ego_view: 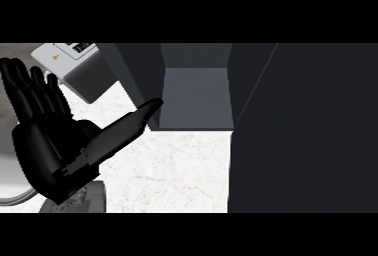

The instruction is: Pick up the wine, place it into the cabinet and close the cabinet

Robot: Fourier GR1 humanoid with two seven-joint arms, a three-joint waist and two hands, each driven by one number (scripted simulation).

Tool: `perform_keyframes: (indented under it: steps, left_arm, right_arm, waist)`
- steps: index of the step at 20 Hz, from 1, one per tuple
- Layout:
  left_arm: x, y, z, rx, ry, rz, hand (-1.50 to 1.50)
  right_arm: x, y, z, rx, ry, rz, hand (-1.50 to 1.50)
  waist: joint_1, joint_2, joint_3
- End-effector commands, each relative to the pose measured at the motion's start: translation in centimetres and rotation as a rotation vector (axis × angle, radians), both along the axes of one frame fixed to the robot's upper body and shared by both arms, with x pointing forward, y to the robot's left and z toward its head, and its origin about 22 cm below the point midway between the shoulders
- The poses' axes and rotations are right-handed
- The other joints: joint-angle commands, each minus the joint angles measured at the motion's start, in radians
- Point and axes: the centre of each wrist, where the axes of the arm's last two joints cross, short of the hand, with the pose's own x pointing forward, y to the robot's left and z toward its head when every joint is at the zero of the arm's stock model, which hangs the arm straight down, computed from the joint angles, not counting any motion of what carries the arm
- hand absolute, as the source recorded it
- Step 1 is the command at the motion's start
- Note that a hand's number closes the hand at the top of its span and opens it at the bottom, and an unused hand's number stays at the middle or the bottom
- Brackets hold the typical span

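White marble counter fills the lower centre. At the left, the black left hand is spread flat, grasping nothing, its thumb aimed at the open dark grey cabinet. No wine shows anywhere. Shutting probably means pushing the tall dark door, at right, with flat fingers. Upper left, a white boxy appliance bears a label too small to read.

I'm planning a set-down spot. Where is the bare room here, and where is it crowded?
Bare: the white counter between the left hand and the dark panel at right, in front of the cabinet; the cabinet's grey shelf also looks bare. Crowded: upper left, where the open hand's thumb nearly meets the cabinet wall, with a grey appliance behind.
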Motion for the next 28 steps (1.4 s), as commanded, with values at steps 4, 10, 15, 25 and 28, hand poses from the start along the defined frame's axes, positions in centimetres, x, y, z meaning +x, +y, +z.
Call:
perform_keyframes:
  steps: [4,10,15,25,28]
  left_arm:
    - [-1.5,1.9,-0.8,-0.028,0.027,0.054,-1.50]
    - [-2.3,5.4,-1.1,-0.053,0.064,0.077,-1.50]
    - [-1.4,6.6,-1.9,-0.120,0.092,0.067,-1.50]
    - [-0.3,9.3,-5.8,-0.142,0.166,0.086,-1.50]
    - [-1.7,9.6,-9.0,-0.164,0.157,0.060,-1.50]
  right_arm:
    - [-3.4,0.1,2.0,0.025,-0.042,0.002,-1.50]
    - [-2.7,-0.5,0.8,0.028,-0.051,0.012,-1.50]
    - [-2.7,-0.5,2.7,0.009,-0.051,0.026,-1.50]
    - [-4.4,0.0,3.6,0.010,-0.051,0.041,-1.50]
    - [-3.2,1.0,2.5,0.023,-0.046,0.021,-1.50]
  waist:
    - [-0.003,0.001,0.000]
    - [-0.004,0.002,0.000]
    - [-0.006,0.003,-0.001]
    - [-0.017,0.002,-0.002]
    - [-0.005,0.002,-0.003]
